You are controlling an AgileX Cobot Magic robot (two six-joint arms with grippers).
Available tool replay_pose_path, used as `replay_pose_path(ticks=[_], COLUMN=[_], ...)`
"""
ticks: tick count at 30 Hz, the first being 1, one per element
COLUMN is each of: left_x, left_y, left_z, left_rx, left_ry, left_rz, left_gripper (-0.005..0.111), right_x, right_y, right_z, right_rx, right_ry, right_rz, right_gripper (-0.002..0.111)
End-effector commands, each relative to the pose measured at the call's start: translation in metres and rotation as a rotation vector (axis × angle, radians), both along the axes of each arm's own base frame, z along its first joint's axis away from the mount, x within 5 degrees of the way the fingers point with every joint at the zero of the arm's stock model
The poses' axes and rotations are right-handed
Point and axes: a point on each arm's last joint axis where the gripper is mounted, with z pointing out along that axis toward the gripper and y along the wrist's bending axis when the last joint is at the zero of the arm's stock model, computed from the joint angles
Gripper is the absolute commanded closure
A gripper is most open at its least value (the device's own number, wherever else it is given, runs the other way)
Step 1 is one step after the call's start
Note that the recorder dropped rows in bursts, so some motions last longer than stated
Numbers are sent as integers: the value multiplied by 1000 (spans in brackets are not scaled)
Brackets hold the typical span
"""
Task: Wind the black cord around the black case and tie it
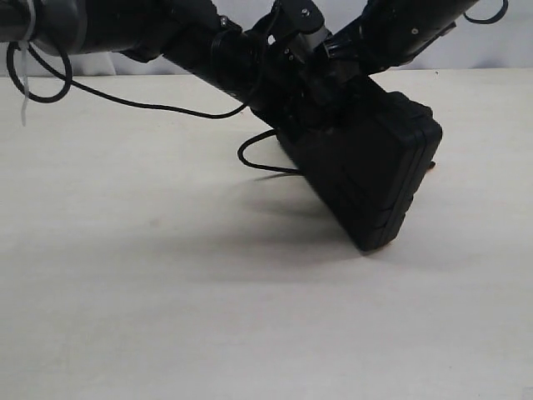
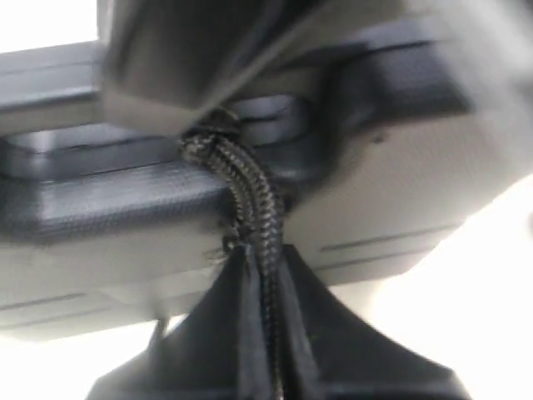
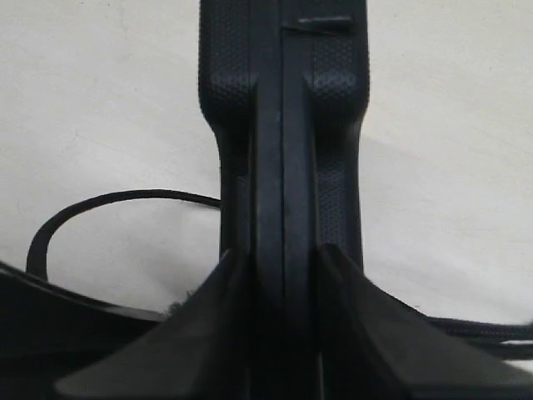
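black case (image 1: 375, 175): right of centre on table (image 1: 125, 292), tilted on its low near edge, looks rigid, right gripper (image 3: 283, 275) clamped across its rim | black cord (image 1: 241, 153): limp, braided, loop lying left; left gripper (image 2: 266, 283) pinched tight on it at a case recess, shown only by left wrist view

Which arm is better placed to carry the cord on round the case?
Probably left. The left gripper is shut on the black cord right beside the black case, so it can lead the cord on. The right gripper is clamped on the case's edge, propping it tilted on the table.
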Motion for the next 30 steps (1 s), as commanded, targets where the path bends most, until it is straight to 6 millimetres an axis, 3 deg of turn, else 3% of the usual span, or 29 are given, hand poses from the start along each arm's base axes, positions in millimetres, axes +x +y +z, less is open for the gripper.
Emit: replay_pose_path(ticks=[1,9,21,30], left_x=[5,6,11,16], left_y=[-1,-1,2,8], left_z=[-13,-12,-12,-10], left_rx=[10,8,3,-20], left_ry=[14,5,-12,18], left_rz=[37,49,81,139], left_gripper=[107,107,107,107], right_x=[-9,-12,-24,-35], right_y=[5,7,8,17], right_z=[-9,-5,14,13], right_rx=[18,28,37,124], right_ry=[120,139,168,240], right_rz=[44,110,180,305], right_gripper=[72,49,49,49])
